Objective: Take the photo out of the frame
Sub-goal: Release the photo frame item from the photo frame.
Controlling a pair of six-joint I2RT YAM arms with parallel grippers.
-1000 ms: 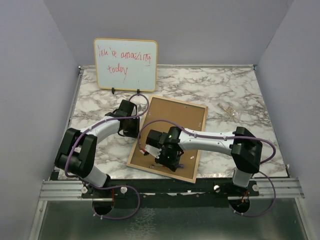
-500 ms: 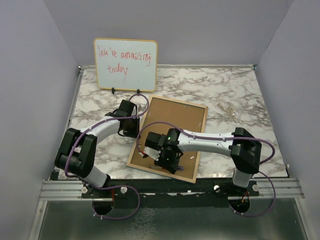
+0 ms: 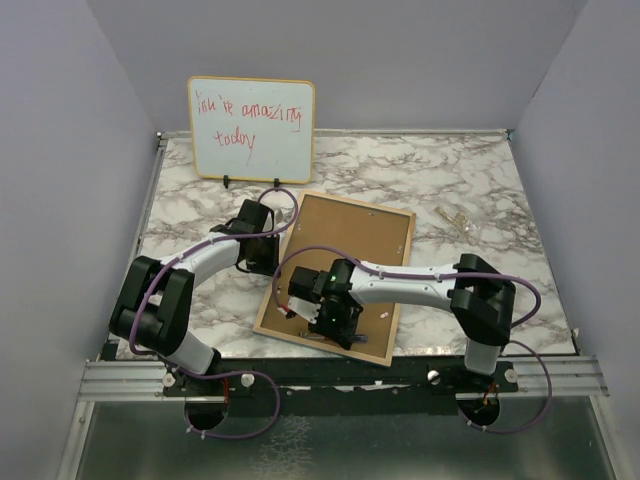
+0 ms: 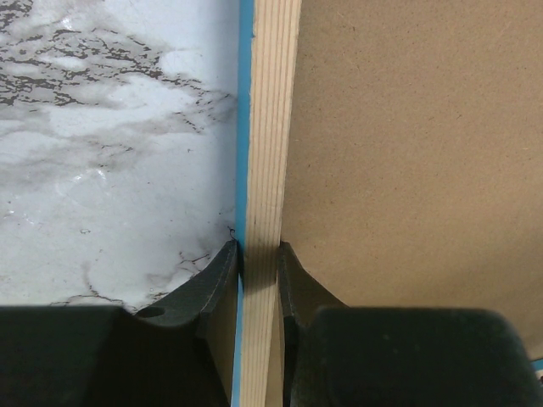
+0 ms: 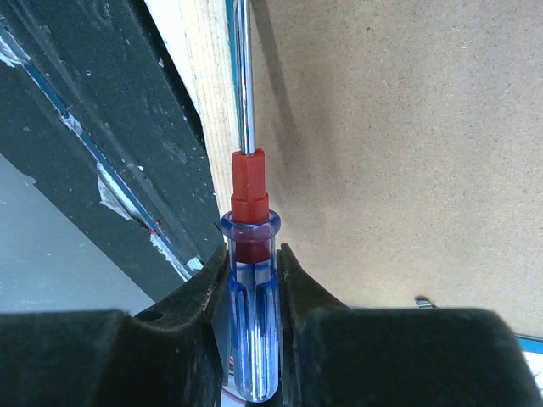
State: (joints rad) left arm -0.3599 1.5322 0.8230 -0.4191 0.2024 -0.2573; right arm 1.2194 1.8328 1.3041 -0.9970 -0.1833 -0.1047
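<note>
the frame [image 3: 362, 232] lies face down and askew on the marble tabletop [image 3: 470, 190], with its brown backing board [image 5: 407, 153] up and its near edge reaching the front of the tabletop. the photo is out of sight, presumably under that board. the left gripper [image 4: 259, 263] has its fingers clamped across the frame's pale wood rim, one finger on the blue outer face and the other on the board side, pinning it. the right gripper [image 5: 252, 271] has its fingers clamped on the clear blue handle of a screwdriver [image 5: 249, 208]. the steel shaft runs along the seam where board meets rim, near the frame's near edge. the step in hand looks like freeing the backing, and since the board is not yet lifted, the task seems early. next, the tip likely needs to catch a tab or the board's edge and lever gently, the left arm bracing the frame against sliding. a whiteboard [image 3: 250, 128] stands at the back.
</note>
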